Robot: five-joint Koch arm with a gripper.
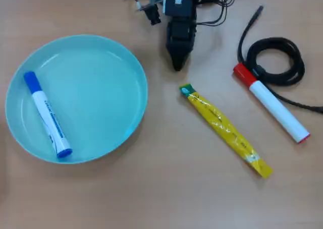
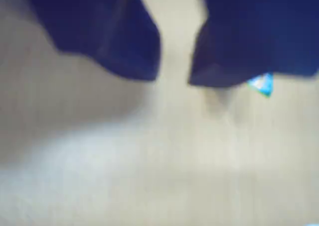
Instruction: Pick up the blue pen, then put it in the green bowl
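Overhead view
Green bowl [image 1: 101,57]: fills the left half of the table [image 1: 161,188]; its rim runs close to the left frame edge at 9 o'clock.
Blue pen [image 1: 48,114]: lies inside the bowl, toward its 9 o'clock side, blue cap at 11 o'clock, blue end at 5 o'clock near the rim.
Gripper [image 1: 177,65]: at 12 o'clock of the frame, tip pointing to 6 o'clock, apart from the bowl's rim at its 2 o'clock; it grasps nothing here.
Yellow sachet stick [image 1: 224,129]: starts just below the gripper tip and slants toward 4 o'clock.
Red-capped marker [image 1: 271,103]: at 3 o'clock, cap touching a coiled black cable [image 1: 282,57].
Open room: bare wood along the whole 6 o'clock edge — widest below the bowl and the sachet.

Wrist view
Jaws: two dark blurred shapes at 12 o'clock with a gap of bare table between them — nearly shut, empty.
Corner: a small blue-white scrap [image 2: 261,83] shows beside the right jaw; too blurred to name.
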